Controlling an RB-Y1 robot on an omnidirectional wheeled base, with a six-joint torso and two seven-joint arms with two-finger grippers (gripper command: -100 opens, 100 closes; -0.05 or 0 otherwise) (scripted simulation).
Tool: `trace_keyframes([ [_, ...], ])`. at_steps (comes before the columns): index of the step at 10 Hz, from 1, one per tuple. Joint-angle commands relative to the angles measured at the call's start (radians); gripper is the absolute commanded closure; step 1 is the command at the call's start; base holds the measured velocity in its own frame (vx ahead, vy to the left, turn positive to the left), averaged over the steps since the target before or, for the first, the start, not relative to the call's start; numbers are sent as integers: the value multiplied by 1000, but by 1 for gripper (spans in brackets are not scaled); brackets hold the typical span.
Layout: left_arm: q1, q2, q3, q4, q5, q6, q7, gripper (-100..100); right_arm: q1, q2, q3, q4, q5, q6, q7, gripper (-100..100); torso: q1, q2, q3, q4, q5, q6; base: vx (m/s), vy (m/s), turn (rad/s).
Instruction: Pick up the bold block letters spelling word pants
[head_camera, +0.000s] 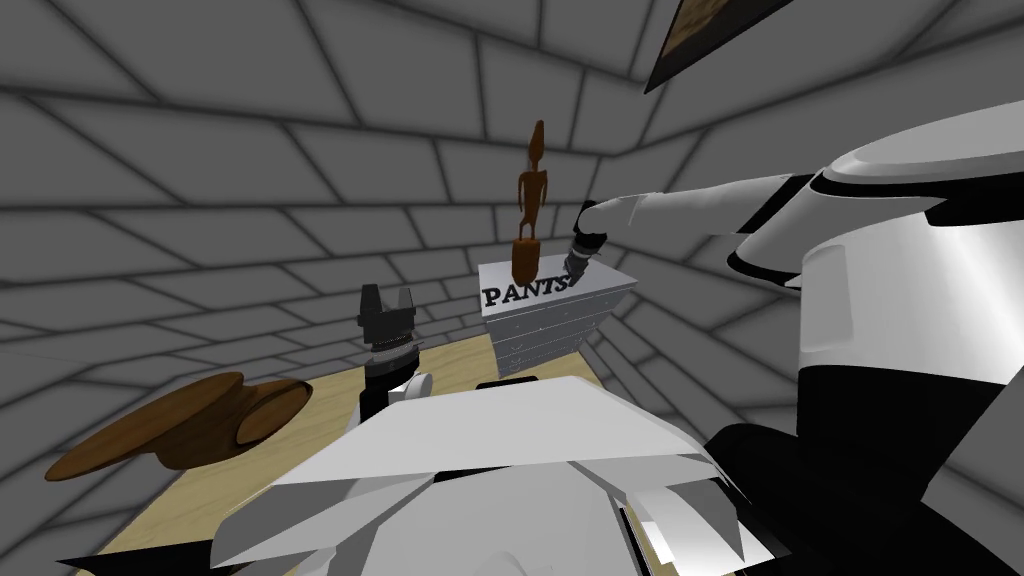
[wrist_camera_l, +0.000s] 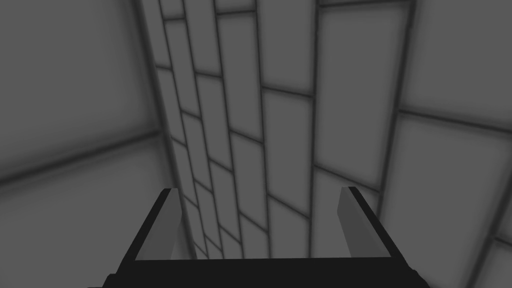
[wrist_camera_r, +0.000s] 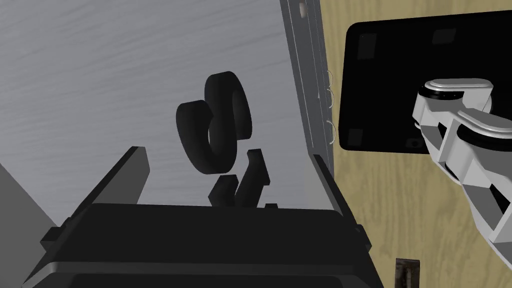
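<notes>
**Jaws spread over the S end of the word**

Holding the right gripper (head_camera: 578, 262) low over the white dresser (head_camera: 560, 325), jaws spread wide and pinching nothing. Meeting the black letters (head_camera: 525, 293) at their last one. Seen along the gripper, the S (wrist_camera_r: 215, 125) sits between the jaws and just ahead of them, clear of both. Finding the T (wrist_camera_r: 255, 175) closer in, toward the gripper's dark body. Reading the word as one row lying flat near the front edge of the dresser top, just in front of a brown figurine (head_camera: 530, 200).

Judging the row's long axis to run lengthwise through the gap, from the S back toward the gripper's body, not from one jaw across to the other. Closing should therefore press the letter's outer edges, not its flat faces. Cannot tell whether the tips are already down beside the S or above it, so probably best to check height before squeezing.

Holding the left gripper (head_camera: 386, 295) raised and well apart from the dresser, jaws likewise spread and empty. Counting the right arm as plainly the nearer. Worth minding the figurine, near the right gripper, on the lift.
</notes>
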Motion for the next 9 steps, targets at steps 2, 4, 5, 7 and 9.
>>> trace_keyframes([
  [2,0,0,0,0,0,0,0,0,27,-56,-36,21,-36,46,48,-100,1,0,0,0,0,0,24,56,6],
  [4,0,0,0,0,0,0,0,0,70,-132,-87,50,-86,109,114,-100,0,1,0,0,0,0,15,63,8],
  [5,0,0,0,0,0,0,0,0,87,-162,-107,61,-107,134,144,-100,1,1,1,0,0,0,28,76,4],
  [7,0,0,0,0,0,0,0,0,101,-186,-123,70,-123,155,176,-100,0,0,0,0,0,0,25,47,1],
  [9,0,0,0,0,0,0,0,0,118,-218,-144,82,-143,178,217,-100,-2,0,0,0,0,0,35,38,14],
])
